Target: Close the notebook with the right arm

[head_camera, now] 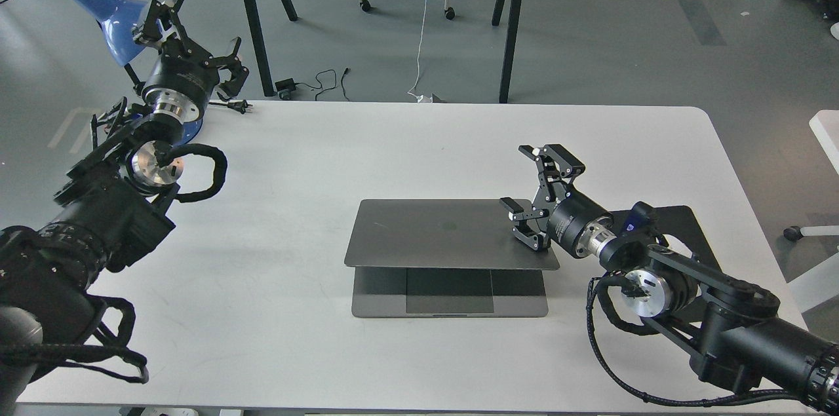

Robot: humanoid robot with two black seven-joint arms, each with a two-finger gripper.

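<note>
The notebook is a grey metal laptop in the middle of the white table. Its lid is tilted far down over the base, with the dark logo facing up. Only the front strip of the base with the trackpad shows. My right gripper is open at the lid's right rear corner. Its lower finger lies on or just over the lid's right edge and its upper finger is raised behind it. My left gripper is open and empty, raised above the table's far left corner.
A blue desk lamp stands behind my left gripper at the far left corner. A flat black mouse pad lies under my right arm. Black table legs, cables and a white cord are on the floor beyond the table.
</note>
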